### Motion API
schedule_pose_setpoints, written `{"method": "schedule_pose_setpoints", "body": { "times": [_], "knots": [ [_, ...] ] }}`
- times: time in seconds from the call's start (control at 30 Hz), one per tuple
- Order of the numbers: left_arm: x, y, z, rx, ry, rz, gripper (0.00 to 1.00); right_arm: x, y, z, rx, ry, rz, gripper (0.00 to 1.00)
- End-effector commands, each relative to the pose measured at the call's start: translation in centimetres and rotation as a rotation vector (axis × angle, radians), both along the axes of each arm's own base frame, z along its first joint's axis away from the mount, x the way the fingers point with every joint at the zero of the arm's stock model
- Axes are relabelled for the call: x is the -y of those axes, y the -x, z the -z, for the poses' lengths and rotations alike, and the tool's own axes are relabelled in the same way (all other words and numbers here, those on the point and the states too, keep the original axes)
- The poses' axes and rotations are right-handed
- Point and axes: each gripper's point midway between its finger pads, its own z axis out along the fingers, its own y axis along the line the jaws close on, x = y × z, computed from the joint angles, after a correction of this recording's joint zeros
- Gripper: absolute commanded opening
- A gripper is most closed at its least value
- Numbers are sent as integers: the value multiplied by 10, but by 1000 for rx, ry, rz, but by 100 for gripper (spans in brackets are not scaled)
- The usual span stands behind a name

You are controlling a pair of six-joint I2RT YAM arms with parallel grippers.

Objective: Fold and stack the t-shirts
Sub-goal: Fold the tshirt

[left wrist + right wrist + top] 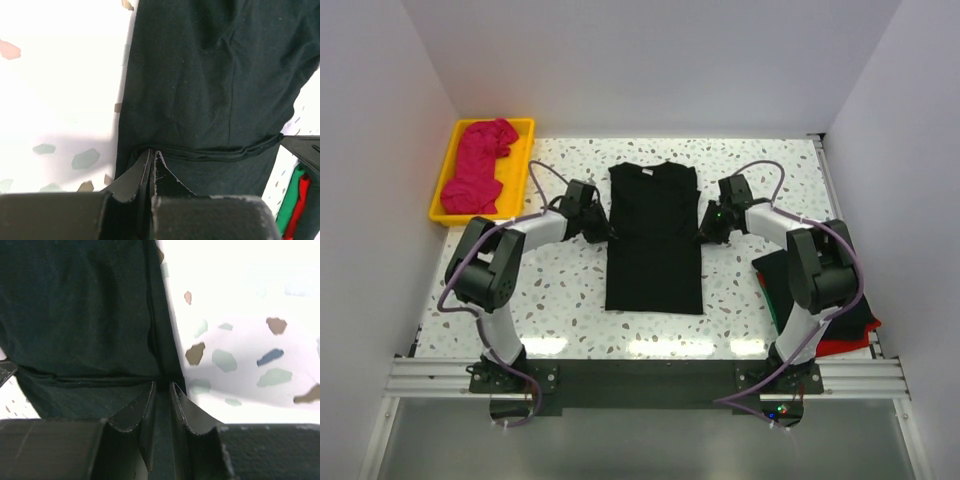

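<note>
Apparently about to let go, the left gripper [152, 152], jaws shut, seems to pinch the left edge of the large black cloth t-shirt [655, 240], which lies flat between both grippers. The right gripper [162, 386], jaws narrowly apart, straddles its right edge.

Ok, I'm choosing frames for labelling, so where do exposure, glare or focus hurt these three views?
Top external: sharp and evenly lit, with glare streaks on the table at its near edge; the black t-shirt shows little fold detail. Left wrist: table blown out white, shirt dark but its seams readable. Right wrist: table overexposed too, terrazzo chips slightly soft.
</note>
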Motion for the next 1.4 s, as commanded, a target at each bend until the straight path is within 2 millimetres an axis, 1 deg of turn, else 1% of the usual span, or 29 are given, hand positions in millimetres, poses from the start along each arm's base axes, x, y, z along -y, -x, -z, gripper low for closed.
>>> {"method": "schedule_pose_setpoints", "body": {
  "times": [0.0, 0.03, 0.07, 0.1, 0.13, 0.17, 0.2, 0.23, 0.27, 0.3, 0.33, 0.37, 0.4, 0.43, 0.47, 0.5, 0.53, 0.57, 0.6, 0.67, 0.7, 0.8, 1.03, 1.13, 1.37],
  "knots": [
    [-3, -11, -46, 99, 17, 20, 3, 5, 1, -38, 81, 1, -8, 22],
    [-3, -10, -63, 133, 26, 23, 6, 6, 5, -42, 88, 3, -18, 23],
    [-5, -5, -66, 137, 23, 30, 9, 6, 8, -58, 127, -9, -22, 25],
    [-7, 1, -80, 165, 33, 32, 15, 7, 23, -53, 102, -19, -33, 32],
    [-9, 6, -84, 171, 38, 34, 18, 8, 31, -54, 104, -25, -39, 35],
    [-12, 17, -79, 158, 34, 42, 22, 7, 39, -62, 125, -46, -51, 38],
    [-13, 25, -78, 151, 39, 53, 27, 3, 50, -64, 123, -74, -71, 40],
    [-14, 33, -87, 168, 51, 60, 29, 3, 71, -52, 75, -98, -91, 44],
    [-18, 49, -74, 135, 47, 76, 31, 4, 82, -48, 62, -101, -98, 46],
    [-17, 60, -80, 142, 69, 98, 34, 8, 102, -43, 44, -102, -100, 47],
    [-18, 69, -77, 133, 80, 114, 34, 9, 113, -40, 31, -111, -103, 48],
    [-20, 88, -64, 96, 88, 138, 36, 9, 123, -39, 26, -117, -108, 49],
    [-20, 96, -69, 112, 100, 151, 37, 12, 140, -32, 6, -116, -109, 49],
    [-22, 105, -65, 106, 102, 163, 38, 11, 148, -32, -2, -133, -107, 49],
    [-27, 120, -53, 70, 94, 177, 39, 11, 157, -28, -12, -136, -109, 49],
    [-28, 126, -56, 84, 100, 186, 39, 10, 172, -24, -29, -137, -119, 49],
    [-29, 133, -54, 80, 105, 199, 40, 10, 180, -21, -41, -134, -120, 49],
    [-29, 146, -47, 58, 121, 220, 42, 11, 185, -17, -49, -125, -117, 49],
    [-28, 151, -50, 70, 138, 232, 43, 12, 197, -9, -74, -119, -121, 49],
    [-26, 165, -42, 51, 173, 255, 45, 12, 204, -7, -81, -128, -105, 48],
    [-26, 170, -40, 46, 179, 258, 46, 12, 209, -2, -88, -127, -104, 48],
    [-26, 181, -31, 28, 189, 267, 47, 10, 213, 3, -89, -139, -88, 47],
    [-26, 199, -9, -23, 174, 277, 47, 4, 209, 10, -90, -162, -50, 45],
    [-22, 204, -4, -36, 180, 280, 47, 4, 206, 13, -84, -156, -40, 44],
    [-16, 206, 3, -45, 175, 278, 47, 7, 209, 19, -92, -145, -31, 41]
  ]
}}
